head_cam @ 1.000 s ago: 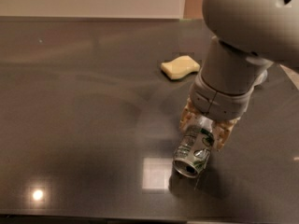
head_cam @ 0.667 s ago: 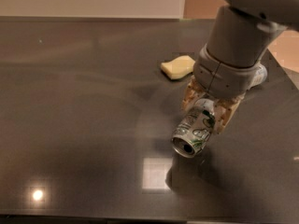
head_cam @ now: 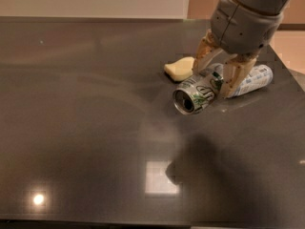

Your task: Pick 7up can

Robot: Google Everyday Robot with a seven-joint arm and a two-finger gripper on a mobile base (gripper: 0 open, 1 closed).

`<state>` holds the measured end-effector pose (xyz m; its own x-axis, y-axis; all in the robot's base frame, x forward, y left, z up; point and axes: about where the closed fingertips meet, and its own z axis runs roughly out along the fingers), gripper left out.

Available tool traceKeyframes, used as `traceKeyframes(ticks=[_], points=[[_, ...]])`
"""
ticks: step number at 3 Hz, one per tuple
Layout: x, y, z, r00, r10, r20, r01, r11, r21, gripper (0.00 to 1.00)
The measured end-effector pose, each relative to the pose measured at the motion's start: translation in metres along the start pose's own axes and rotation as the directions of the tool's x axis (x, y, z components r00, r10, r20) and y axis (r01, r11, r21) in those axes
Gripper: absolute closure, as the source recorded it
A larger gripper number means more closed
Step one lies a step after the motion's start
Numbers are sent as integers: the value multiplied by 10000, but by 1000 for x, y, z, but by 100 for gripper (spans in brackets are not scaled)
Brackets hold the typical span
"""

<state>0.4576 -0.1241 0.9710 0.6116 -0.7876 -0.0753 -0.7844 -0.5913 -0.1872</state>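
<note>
The 7up can [head_cam: 198,93] is silver with green and white markings. It hangs on its side in the air above the dark table [head_cam: 86,118], its dark open end facing the lower left. My gripper [head_cam: 217,73] is shut on the can, one tan finger on each side of its far end. The grey arm reaches in from the upper right. The can's shadow lies on the table below it.
A yellow sponge [head_cam: 178,68] lies on the table just left of the gripper. A white can with blue markings lies on its side behind the gripper, to the right. The table's right edge runs close by, with the floor beyond it.
The gripper has lifted the can off the table and carried it up and away, toward the upper right. The white can behind it has come into view.
</note>
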Motion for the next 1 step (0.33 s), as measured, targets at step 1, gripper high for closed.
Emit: traceKeyframes(ticks=[1], points=[[2,-12,-6,9999,102,-97,-96,9986,528,100]])
